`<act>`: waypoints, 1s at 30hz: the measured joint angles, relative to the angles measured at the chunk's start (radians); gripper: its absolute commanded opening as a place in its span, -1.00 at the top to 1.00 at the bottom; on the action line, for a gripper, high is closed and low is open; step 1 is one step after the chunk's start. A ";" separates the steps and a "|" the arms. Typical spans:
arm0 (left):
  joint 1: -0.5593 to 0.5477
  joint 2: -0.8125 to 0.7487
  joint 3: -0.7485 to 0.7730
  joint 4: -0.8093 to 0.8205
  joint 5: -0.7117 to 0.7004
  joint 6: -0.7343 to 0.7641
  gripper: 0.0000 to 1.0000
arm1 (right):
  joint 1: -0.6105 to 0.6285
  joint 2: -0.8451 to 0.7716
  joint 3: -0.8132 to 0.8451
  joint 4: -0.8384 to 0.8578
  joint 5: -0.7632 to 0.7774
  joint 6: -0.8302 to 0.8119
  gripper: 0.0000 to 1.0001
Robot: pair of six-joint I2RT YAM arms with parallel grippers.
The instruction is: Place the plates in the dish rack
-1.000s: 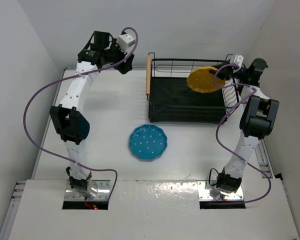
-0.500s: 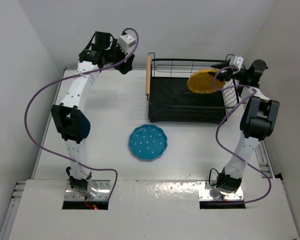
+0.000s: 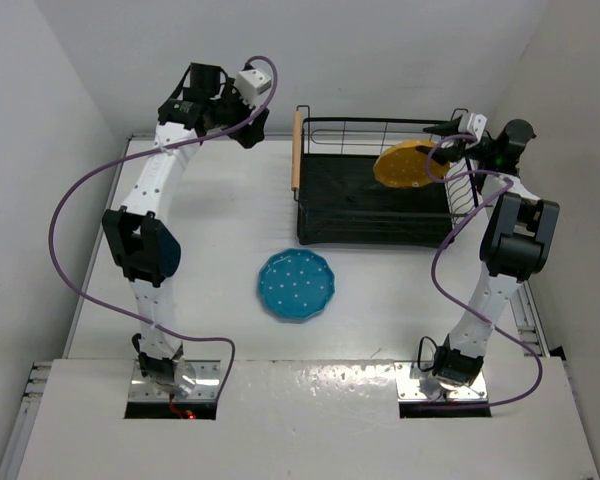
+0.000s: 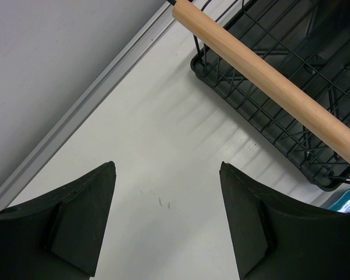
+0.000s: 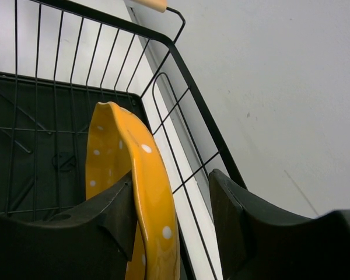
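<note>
Well, the right gripper (image 5: 170, 175) is reaching into the far right end of the dish rack (image 3: 350, 205), its jaws standing apart around the yellow plate (image 5: 114, 154). That plate is standing on edge inside the rack and leaning a little. It is sitting close against one finger, with a clear gap showing between it and the other finger, so the claw is open rather than clamping it. The teal plate (image 3: 296, 285) is lying flat on the white table (image 3: 220, 220), in front of the rack and well apart from both arms. Over at the far left, the left gripper (image 4: 167, 169) is hovering with its jaws spread wide above the tabletop, just beside the rack's left wooden handle (image 4: 268, 81).
</note>
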 measured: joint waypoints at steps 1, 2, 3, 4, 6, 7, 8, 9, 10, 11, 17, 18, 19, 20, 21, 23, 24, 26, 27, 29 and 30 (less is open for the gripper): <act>0.000 0.000 0.000 0.000 0.000 0.000 -0.54 | 0.000 0.000 0.000 -0.006 -0.001 -0.011 -0.04; 0.000 0.000 0.000 0.000 0.000 0.000 -0.54 | 0.000 0.000 0.000 -0.012 0.000 -0.016 -0.04; 0.000 0.000 0.000 0.000 0.000 0.000 -0.54 | 0.000 0.000 0.000 -0.024 0.000 -0.029 -0.04; 0.000 0.000 0.000 0.000 0.000 0.000 -0.54 | 0.000 0.000 0.000 -0.042 0.000 -0.044 -0.04; 0.000 0.000 0.000 0.000 0.000 0.000 -0.54 | 0.000 0.000 0.000 -0.084 0.000 -0.077 -0.04; 0.000 0.000 0.000 0.000 0.000 0.000 -0.54 | 0.000 0.000 0.001 -0.106 0.000 -0.093 -0.01; 0.000 0.000 0.000 0.000 0.000 0.000 -0.54 | 0.000 0.001 0.002 -0.127 -0.001 -0.106 0.01; 0.000 0.000 0.000 0.000 0.000 0.002 -0.54 | 0.000 0.002 0.003 -0.146 -0.001 -0.118 0.15; 0.000 0.000 0.000 0.000 0.000 0.004 -0.54 | 0.000 0.003 0.005 -0.161 -0.002 -0.129 0.26; 0.000 0.000 0.000 0.000 0.000 0.007 -0.54 | 0.001 0.004 0.007 -0.181 -0.004 -0.139 0.29; 0.000 0.000 0.000 0.000 0.000 0.011 -0.54 | 0.003 0.016 0.033 -0.225 -0.003 -0.199 0.42; 0.000 0.000 0.000 0.000 0.000 0.011 -0.54 | 0.004 0.016 0.033 -0.223 -0.006 -0.198 0.50; 0.000 0.000 0.000 0.000 0.000 0.011 -0.54 | 0.004 0.016 0.034 -0.219 -0.010 -0.197 0.50; 0.000 0.000 0.000 0.000 0.000 0.011 -0.54 | 0.003 0.016 0.034 -0.215 -0.019 -0.190 0.50; 0.000 0.000 -0.001 0.000 0.000 0.013 -0.54 | 0.004 0.017 0.034 -0.212 -0.022 -0.182 0.50; 0.000 0.000 -0.002 0.000 0.000 0.015 -0.54 | 0.005 0.017 0.031 -0.196 -0.027 -0.157 0.50; 0.000 0.000 -0.002 0.000 0.000 0.015 -0.54 | 0.005 0.017 0.028 -0.179 -0.026 -0.138 0.50; 0.000 0.000 -0.002 0.000 0.000 0.015 -0.54 | 0.005 0.017 0.027 -0.153 -0.022 -0.102 0.69; 0.000 0.000 -0.002 0.000 0.000 0.015 -0.54 | 0.005 0.017 0.027 -0.148 -0.018 -0.091 0.72; 0.001 0.000 -0.002 0.000 0.000 0.015 -0.54 | 0.005 0.017 0.027 -0.147 -0.009 -0.075 0.79; 0.001 0.000 -0.002 0.000 0.000 0.016 -0.54 | 0.004 0.016 0.027 -0.147 -0.004 -0.071 0.79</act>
